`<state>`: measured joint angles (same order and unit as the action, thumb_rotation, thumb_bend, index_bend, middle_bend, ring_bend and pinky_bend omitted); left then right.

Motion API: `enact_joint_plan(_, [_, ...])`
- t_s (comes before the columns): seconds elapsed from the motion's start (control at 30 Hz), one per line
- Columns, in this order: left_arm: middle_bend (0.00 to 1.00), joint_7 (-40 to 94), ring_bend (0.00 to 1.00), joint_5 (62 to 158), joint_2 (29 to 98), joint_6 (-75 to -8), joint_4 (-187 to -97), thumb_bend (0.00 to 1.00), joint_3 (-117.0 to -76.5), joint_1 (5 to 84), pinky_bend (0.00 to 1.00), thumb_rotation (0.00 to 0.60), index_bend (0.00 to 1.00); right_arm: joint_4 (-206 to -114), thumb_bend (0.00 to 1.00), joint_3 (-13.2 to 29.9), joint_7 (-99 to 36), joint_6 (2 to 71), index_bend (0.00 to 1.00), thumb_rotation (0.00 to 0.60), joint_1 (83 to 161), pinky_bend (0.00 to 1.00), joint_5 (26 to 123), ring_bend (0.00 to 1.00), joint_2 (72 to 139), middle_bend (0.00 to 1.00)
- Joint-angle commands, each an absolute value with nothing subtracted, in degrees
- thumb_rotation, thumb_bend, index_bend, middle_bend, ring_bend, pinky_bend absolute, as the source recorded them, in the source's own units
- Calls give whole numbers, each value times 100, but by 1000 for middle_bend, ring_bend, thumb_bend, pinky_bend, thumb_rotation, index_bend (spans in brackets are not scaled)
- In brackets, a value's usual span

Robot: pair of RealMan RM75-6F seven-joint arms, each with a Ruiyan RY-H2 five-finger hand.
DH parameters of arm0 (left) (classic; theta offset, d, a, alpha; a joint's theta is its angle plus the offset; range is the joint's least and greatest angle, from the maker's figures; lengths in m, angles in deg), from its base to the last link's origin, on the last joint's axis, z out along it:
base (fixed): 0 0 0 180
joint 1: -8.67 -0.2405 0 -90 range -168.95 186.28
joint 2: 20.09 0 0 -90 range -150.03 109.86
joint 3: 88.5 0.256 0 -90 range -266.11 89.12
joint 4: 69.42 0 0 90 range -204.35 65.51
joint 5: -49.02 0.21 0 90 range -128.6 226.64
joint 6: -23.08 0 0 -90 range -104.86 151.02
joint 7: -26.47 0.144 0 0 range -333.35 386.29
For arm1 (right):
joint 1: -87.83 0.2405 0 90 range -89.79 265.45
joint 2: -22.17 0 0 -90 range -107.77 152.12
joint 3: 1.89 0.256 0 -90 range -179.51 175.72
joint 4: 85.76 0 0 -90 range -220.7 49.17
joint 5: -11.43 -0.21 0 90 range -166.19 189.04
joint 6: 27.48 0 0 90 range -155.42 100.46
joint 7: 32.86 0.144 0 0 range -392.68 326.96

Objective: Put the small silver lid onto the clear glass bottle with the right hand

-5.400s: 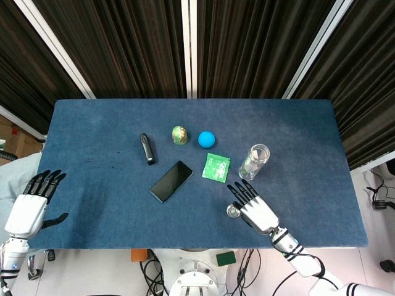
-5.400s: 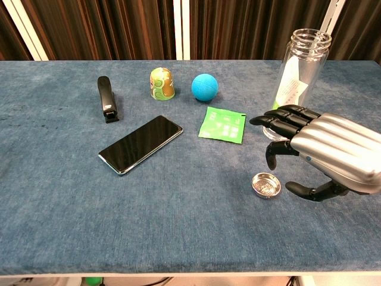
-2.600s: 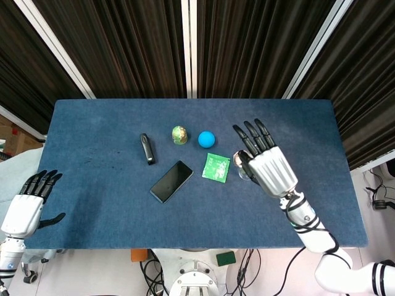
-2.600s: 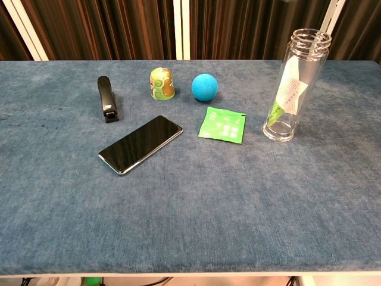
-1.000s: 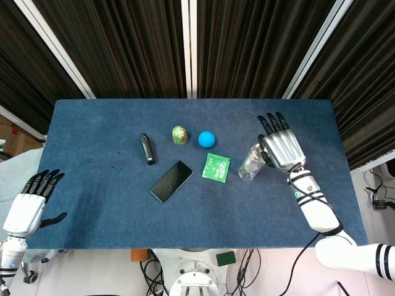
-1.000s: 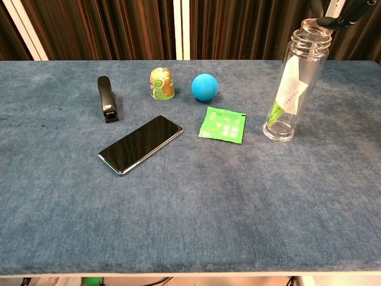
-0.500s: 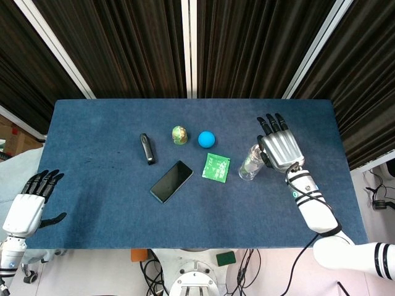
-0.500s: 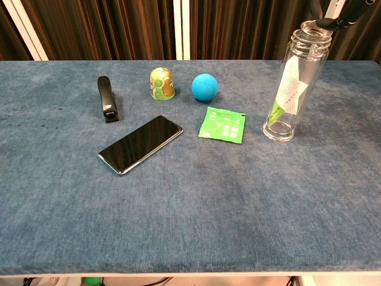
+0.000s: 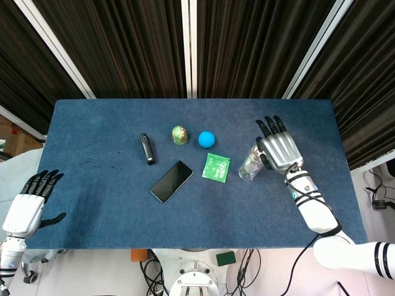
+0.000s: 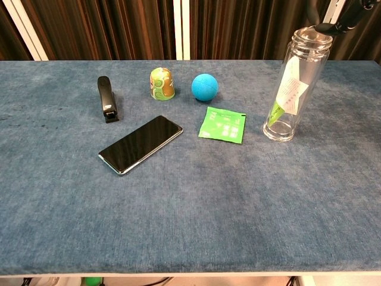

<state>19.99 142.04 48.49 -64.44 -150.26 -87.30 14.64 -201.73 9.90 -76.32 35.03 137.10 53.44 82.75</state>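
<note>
The clear glass bottle (image 9: 249, 166) (image 10: 294, 89) stands upright at the right of the blue table (image 9: 92, 142), with a paper slip and a green strip inside. The small silver lid (image 10: 314, 34) lies flat across its mouth. My right hand (image 9: 281, 151) hovers over the bottle top with its back facing up, which hides the lid in the head view. In the chest view only its dark fingertips (image 10: 342, 22) show, and they touch the lid's right edge. My left hand (image 9: 28, 206) hangs open and empty off the table's front left corner.
A green packet (image 9: 216, 168) (image 10: 222, 124) lies just left of the bottle. Further left lie a black phone (image 9: 171, 181), a blue ball (image 9: 206, 139), a green-yellow egg-shaped toy (image 9: 179, 134) and a black stapler (image 9: 147, 148).
The right hand picked the lid up from the table front, carried it to the bottle and lowered it. The lid now sits flatter on the mouth. The left hand barely moved.
</note>
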Motion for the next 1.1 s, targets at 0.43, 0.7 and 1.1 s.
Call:
enact_joint_plan(0.43, [82, 1994, 51, 14209, 4854, -6458, -15019, 44, -8729, 1457, 119, 600, 111, -20305, 327, 978, -6719, 3559, 4, 600, 13428, 0, 6141, 0, 7963, 0])
enact_joint_plan(0.7, [82, 1992, 51, 14196, 4834, -6524, -15032, 45, -8739, 1421, 119, 600, 111, -20626, 327, 576, -5582, 4386, 2, 600, 12403, 0, 8139, 0, 7566, 0])
enact_joint_plan(1.1, [82, 2070, 51, 14266, 4802, -6617, -15100, 45, -8774, 1428, 119, 600, 111, -16641, 327, -738, -3820, 7629, 0, 600, 9679, 0, 10871, 0, 9409, 0])
